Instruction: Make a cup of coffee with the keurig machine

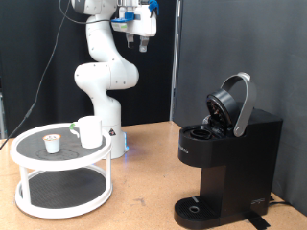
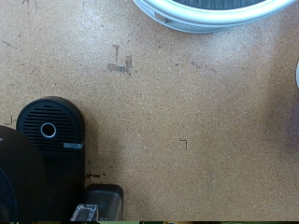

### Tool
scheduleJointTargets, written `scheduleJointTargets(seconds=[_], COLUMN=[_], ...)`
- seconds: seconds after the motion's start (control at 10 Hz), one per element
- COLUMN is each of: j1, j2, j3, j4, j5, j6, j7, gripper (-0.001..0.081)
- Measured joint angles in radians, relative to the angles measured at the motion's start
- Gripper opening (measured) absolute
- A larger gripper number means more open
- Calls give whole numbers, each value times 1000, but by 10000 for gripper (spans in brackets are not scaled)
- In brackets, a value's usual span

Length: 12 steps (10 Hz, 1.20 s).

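Gripper (image 1: 141,39), open and empty, hung high above one cup (image 1: 89,131), one pod (image 1: 52,143) and one open-lidded keurig machine (image 1: 228,144).

We see the keurig machine (image 1: 228,153) in matt black plastic beside a smooth white cup (image 1: 89,131), on a rough speckled particleboard table (image 2: 206,121).

Brown particleboard table (image 1: 144,182) with the black keurig machine (image 1: 230,158), white two-tier round stand (image 1: 62,177) and robot base (image 1: 113,142).
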Motion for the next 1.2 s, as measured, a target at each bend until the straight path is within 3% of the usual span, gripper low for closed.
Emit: scheduleJointTargets(seconds=[0.3, 0.6, 0.8, 1.0, 1.2], j1=[-7, -10, -14, -15, -25], j2=[-10, -28, -44, -40, -20], j3=[-54, -158, -208, -211, -256], j4=[0, 4, 1, 1, 5], j5=[3, -60, -95, -95, -102], j6=[-17, -116, -121, -117, -82], j7=[-37, -226, -314, -308, -325], gripper=[735, 735, 735, 735, 735])
